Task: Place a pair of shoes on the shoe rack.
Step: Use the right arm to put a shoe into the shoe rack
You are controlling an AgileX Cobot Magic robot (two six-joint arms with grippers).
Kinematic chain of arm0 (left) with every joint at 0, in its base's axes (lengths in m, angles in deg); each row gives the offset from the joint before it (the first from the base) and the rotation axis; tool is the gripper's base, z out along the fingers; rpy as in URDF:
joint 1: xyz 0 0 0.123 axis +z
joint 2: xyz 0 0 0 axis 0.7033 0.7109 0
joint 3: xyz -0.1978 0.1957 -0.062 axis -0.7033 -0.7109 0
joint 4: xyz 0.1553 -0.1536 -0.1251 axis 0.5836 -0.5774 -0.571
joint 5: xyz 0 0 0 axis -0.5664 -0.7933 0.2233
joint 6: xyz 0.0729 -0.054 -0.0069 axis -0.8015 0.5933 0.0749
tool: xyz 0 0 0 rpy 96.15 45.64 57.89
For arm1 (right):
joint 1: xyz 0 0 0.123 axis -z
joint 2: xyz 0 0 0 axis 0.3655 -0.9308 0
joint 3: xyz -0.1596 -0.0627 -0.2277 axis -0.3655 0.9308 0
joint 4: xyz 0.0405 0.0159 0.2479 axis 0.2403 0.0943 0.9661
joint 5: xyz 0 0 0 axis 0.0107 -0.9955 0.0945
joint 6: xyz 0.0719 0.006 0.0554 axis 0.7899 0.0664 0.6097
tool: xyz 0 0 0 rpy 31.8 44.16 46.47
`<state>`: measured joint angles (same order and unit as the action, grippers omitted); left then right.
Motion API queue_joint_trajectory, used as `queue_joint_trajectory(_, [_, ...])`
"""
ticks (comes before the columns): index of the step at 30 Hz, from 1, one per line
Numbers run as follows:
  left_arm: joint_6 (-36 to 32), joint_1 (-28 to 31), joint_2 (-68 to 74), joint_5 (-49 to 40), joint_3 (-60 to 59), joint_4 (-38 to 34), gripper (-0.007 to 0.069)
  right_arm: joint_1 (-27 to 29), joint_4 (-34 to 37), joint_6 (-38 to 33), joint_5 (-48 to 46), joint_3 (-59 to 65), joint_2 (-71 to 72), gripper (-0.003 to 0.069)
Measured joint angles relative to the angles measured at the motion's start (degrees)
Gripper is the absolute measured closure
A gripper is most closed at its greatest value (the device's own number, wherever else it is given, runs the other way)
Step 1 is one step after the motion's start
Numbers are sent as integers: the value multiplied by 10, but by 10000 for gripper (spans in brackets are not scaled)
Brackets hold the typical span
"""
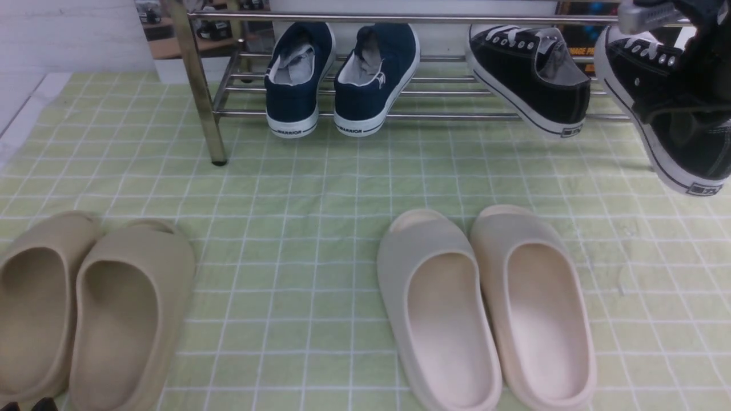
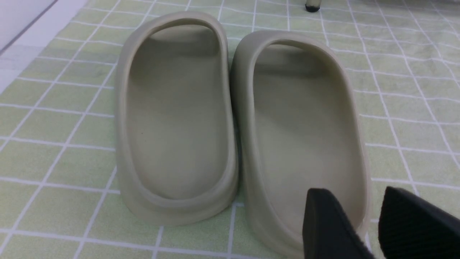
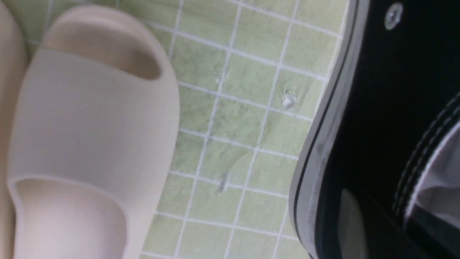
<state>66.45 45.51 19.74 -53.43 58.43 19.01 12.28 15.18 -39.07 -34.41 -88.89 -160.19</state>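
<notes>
The landmark was the shoe rack (image 1: 365, 116), whose chrome rails ran across the far side of the green checked covering (image 1: 285, 228). One black sneaker (image 1: 517, 74) of the pair lay on the rack's lower rails, toe inward and heel jutting out past the front rail. Its mate, the other black sneaker (image 1: 665, 131), was to the right of it at the rack, with its heel hanging lower and farther out in front of the rails; whether its toe touched the rack could not be told. The right end effector (image 3: 381, 207) was clamped on that second sneaker, its fingers closed about the side wall at the collar.

On the rack's lower rails, left of the black sneakers, sat two navy slip-ons (image 1: 331, 80), marked WARRIOR, side by side with their heels outward. In front of the rack lay the cream slides (image 1: 485, 308); the tan slides (image 1: 97, 308) lay in front and to its left. Well forward of the rack, the left end effector (image 2: 355, 190) was over the tan slides, fingers apart and holding nothing.
</notes>
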Motion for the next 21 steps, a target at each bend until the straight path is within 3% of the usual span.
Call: queue_joint_trajectory(21, [0,0,0,0,0,0,386,0,-16,-11,0,0,-47,638])
